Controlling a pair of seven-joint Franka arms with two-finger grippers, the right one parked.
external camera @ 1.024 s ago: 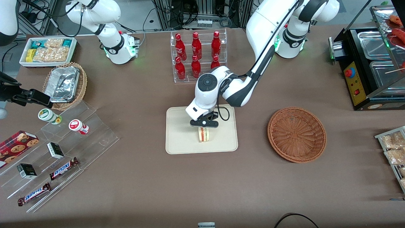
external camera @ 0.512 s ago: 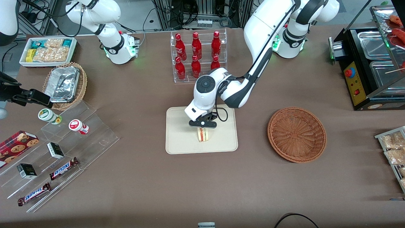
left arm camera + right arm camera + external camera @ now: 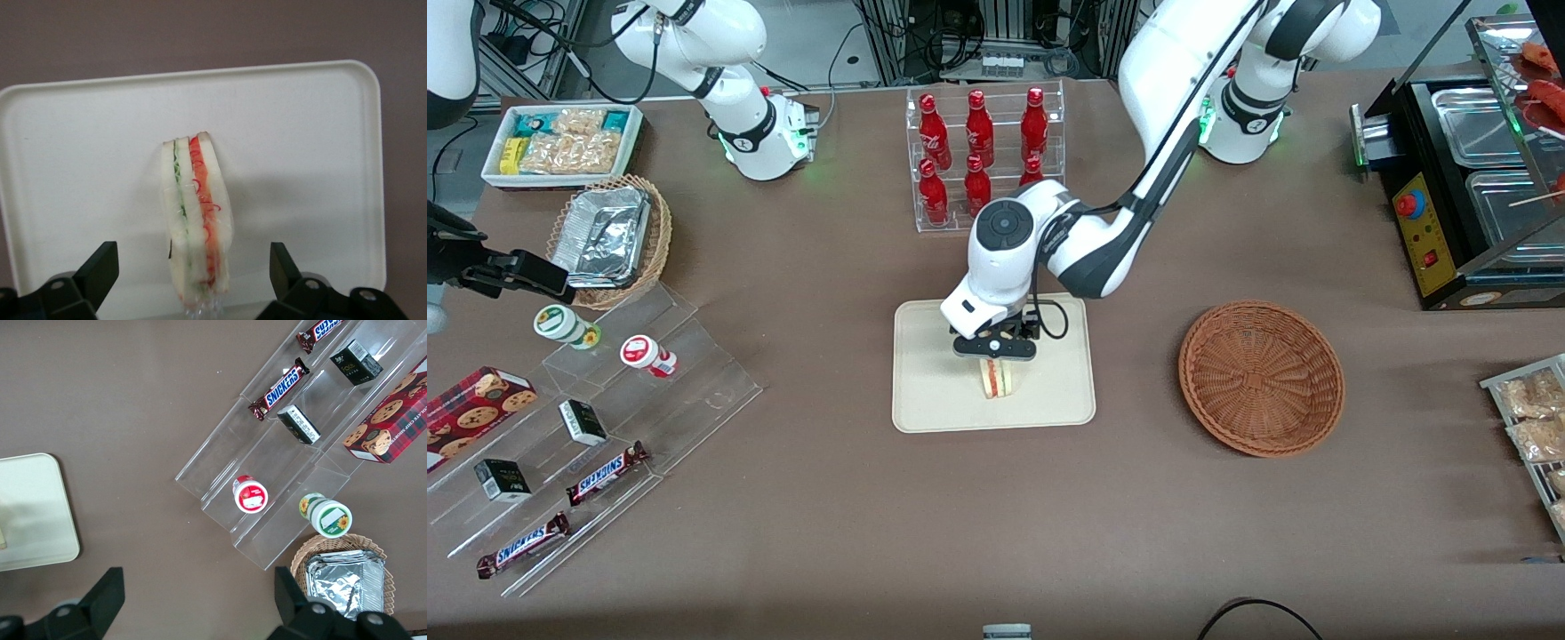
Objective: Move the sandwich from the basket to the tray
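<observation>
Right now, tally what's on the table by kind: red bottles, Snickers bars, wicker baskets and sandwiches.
Red bottles: 6
Snickers bars: 2
Wicker baskets: 2
Sandwich: 1
Total: 11
End effector open, just above the sandwich on the tray.

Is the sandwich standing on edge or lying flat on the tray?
On edge. The sandwich stands upright on the tray, filling layers showing; the open claw hangs above it, not touching.

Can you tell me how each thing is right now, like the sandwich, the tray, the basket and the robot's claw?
sandwich: standing on its edge on the tray, let go.
tray: holds only the sandwich.
basket: nothing inside.
gripper: open, right above the sandwich, fingers apart on both sides.
</observation>
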